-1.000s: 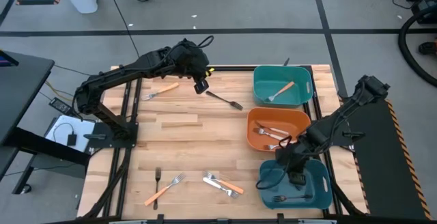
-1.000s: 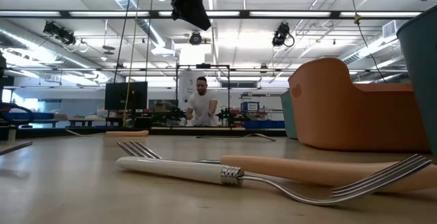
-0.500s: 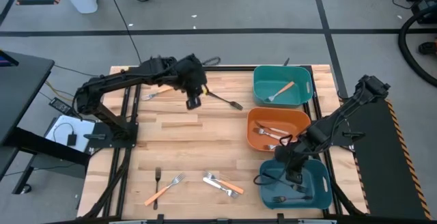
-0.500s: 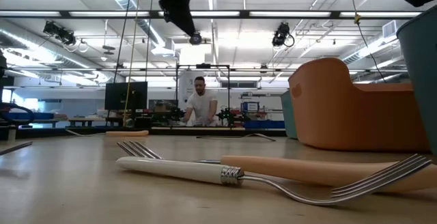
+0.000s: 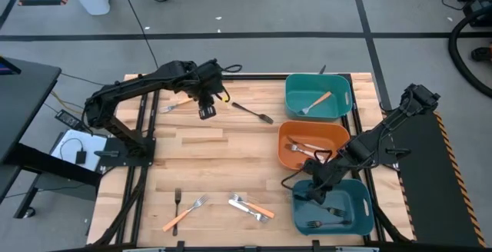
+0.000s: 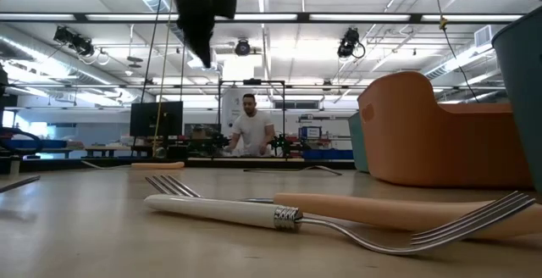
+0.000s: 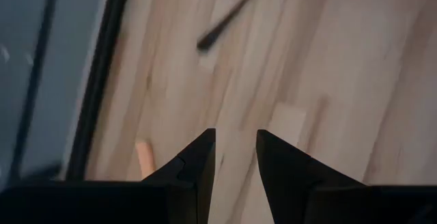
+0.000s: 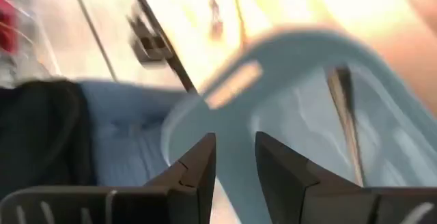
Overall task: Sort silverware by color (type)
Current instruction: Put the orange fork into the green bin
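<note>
My left gripper [image 5: 206, 113] [image 7: 234, 157] hangs open above the far left part of the table, touching nothing. An orange-handled fork [image 5: 179, 102] lies flat just to its left, with its handle end [image 7: 143, 158] beside my fingers. A dark grey fork [image 5: 254, 113] [image 7: 226, 20] lies flat to its right. My right gripper [image 5: 311, 188] [image 8: 235, 161] is open over the left rim of the near dark teal bin [image 5: 361, 213]. Two dark forks [image 5: 334, 211] [image 8: 344, 108] lie in that bin. More forks [image 5: 250, 207] lie near the table's near edge.
A teal bin [image 5: 340, 112] at the far right holds an orange-handled fork [image 5: 317, 102]. The orange bin [image 5: 286, 137] in the middle holds white-handled forks. A dark fork [image 5: 177, 198] and an orange-handled one [image 5: 185, 213] lie at the near left. Bare wood spans the table's middle.
My left gripper has moved toward the table's left and near edges, away from the dark grey fork and toward the orange-handled one. My right gripper has drawn out of the near bin toward the table's left. A second dark fork now shows in that bin.
</note>
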